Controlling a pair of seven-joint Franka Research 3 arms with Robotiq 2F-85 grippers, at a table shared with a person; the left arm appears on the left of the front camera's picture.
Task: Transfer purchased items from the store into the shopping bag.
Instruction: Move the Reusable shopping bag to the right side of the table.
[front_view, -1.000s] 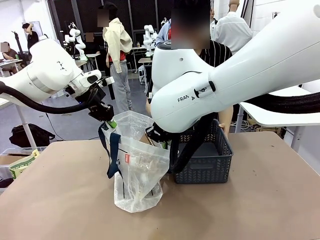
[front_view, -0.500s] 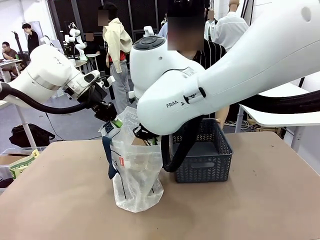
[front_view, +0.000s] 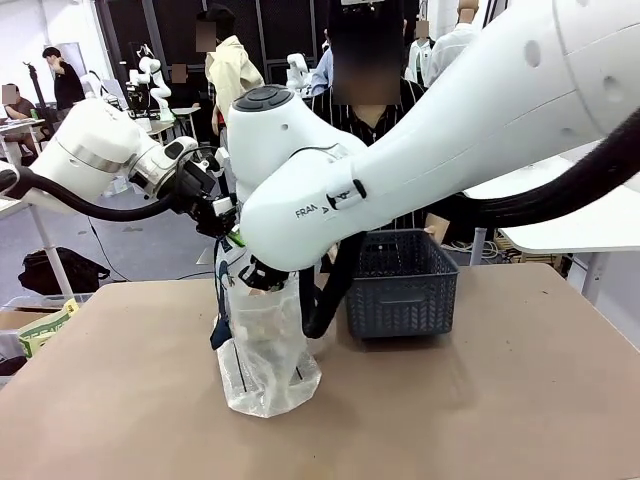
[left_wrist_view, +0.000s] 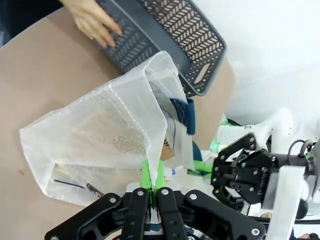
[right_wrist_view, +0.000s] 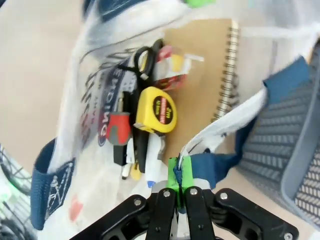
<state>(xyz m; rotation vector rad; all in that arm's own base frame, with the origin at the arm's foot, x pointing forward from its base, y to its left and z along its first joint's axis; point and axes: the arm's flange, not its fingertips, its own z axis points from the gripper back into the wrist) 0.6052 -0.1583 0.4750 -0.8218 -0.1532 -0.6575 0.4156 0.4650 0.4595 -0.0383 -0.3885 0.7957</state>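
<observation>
Together, the left claw (left_wrist_view: 151, 175) and right claw (right_wrist_view: 179, 172) hold the shopping bag (front_view: 268, 350) upright on the counter (front_view: 480, 400), near the basket (front_view: 400, 290).

Each claw is pinched shut on the crinkly white rim, on opposite sides, the right one beside a navy handle. Gripping the two sides likely serves to hold the mouth open and stop the thin plastic from slumping. Looking down into the bag, several items (right_wrist_view: 135, 115) lie packed together: a yellow tape measure (right_wrist_view: 156, 111), a red-handled tool (right_wrist_view: 118, 127) and a brown spiral notebook (right_wrist_view: 205, 75). The dark lattice basket stands on the bag's far side from the left arm, and a person's hand (left_wrist_view: 95, 22) rests on its wall, perhaps steadying it. Its visible interior looks bare, so the transfer seems nearly done.
</observation>
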